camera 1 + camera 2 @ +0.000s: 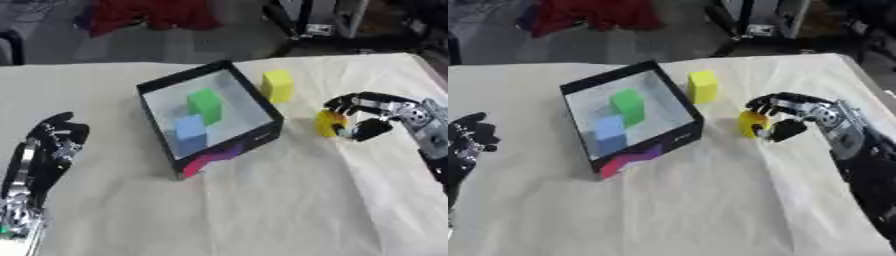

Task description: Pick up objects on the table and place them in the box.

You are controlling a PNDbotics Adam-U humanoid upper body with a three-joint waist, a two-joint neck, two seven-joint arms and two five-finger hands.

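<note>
While the right hand (785, 120) curls round an orange-yellow piece (752, 123) just right of the box (262, 107), the piece could slip on the lift or clip the box's near wall. A yellow block (277, 85) stands beside the box's far right corner; green (206, 105) and blue (190, 129) blocks lie inside. The left hand (54, 142) hovers above the surface (262, 210), well left of the box. No writing is legible.
</note>
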